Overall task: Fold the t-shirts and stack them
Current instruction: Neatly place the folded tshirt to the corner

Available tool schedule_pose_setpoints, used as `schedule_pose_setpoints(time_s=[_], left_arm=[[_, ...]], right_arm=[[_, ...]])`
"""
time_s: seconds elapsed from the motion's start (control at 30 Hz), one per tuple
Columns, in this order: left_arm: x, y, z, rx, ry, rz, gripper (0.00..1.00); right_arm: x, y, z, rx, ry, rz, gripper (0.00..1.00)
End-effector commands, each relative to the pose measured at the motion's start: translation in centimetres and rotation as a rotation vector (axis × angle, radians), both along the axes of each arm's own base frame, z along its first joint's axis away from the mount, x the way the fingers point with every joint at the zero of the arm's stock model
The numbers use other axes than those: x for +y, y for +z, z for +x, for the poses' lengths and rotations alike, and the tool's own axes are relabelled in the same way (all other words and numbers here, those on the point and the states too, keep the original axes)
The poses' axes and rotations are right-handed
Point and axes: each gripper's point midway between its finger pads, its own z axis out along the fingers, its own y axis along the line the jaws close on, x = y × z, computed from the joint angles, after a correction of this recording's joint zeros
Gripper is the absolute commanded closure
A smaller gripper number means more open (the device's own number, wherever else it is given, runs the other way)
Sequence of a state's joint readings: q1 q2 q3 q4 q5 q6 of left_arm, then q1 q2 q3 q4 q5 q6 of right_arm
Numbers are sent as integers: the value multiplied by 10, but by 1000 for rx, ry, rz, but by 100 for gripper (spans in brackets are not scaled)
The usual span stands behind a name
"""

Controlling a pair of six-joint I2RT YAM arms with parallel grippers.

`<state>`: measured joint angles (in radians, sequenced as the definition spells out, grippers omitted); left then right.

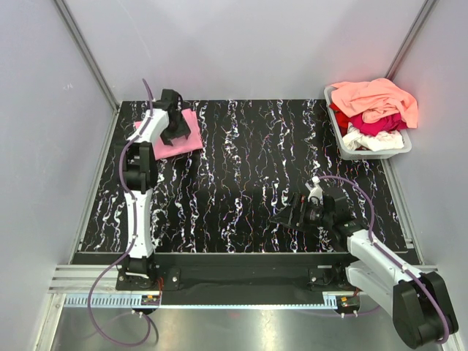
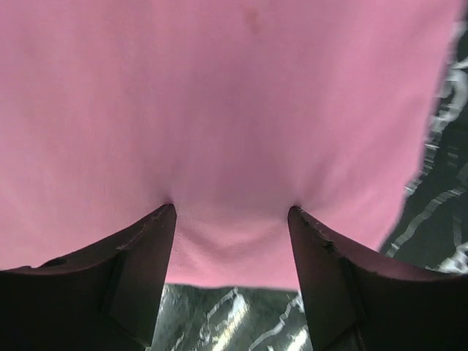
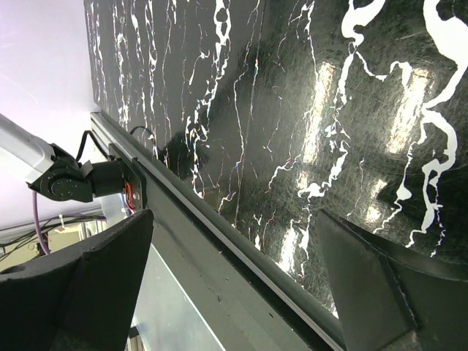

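Now 1 pink tee (image 1: 191, 139) folded, 4 tees (image 1: 376, 99) in 1 tub (image 1: 374, 153); L jaws, R jaws apart, empty.

Overhead view: bright, even light is falling from above; the arms are casting only soft shadows on the table (image 1: 241, 183).
Right wrist view: white glare is streaking across the glossy tabletop.
Left wrist view: the pink t-shirt (image 2: 234, 110) is appearing soft and slightly blurred.

Grey tub (image 1: 377, 154), black marbled table (image 1: 241, 168)
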<state>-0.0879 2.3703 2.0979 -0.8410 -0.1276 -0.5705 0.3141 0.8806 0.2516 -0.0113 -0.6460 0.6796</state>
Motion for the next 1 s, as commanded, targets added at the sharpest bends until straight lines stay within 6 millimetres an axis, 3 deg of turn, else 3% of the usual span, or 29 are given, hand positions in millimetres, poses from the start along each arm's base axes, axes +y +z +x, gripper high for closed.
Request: schedule_pose_setpoints(time_s=[0.0,0.07,0.23,0.33,0.4,0.43,0.53,0.83,0.97], left_arm=[[8,-15,1,40,4,25,33],[15,-25,-5,71,-15,58,34],[39,-28,-8,87,-85,136,34],[72,-25,-7,103,-90,202,37],[81,-24,-4,110,-138,250,40],[100,-23,-3,114,-121,266,40],[118,-22,2,128,-152,338,39],[156,-17,27,67,-133,347,39],[155,-12,36,29,-120,338,37]], right_arm=[[3,4,3,-28,9,13,0],[3,5,3,-31,11,14,0],[4,4,3,-28,15,16,0],[5,4,2,-26,21,20,0],[5,3,2,-22,23,20,0],[5,4,2,-22,23,22,0],[5,4,2,-26,24,24,0],[6,0,3,-4,25,21,0],[7,-1,3,1,26,19,0]])
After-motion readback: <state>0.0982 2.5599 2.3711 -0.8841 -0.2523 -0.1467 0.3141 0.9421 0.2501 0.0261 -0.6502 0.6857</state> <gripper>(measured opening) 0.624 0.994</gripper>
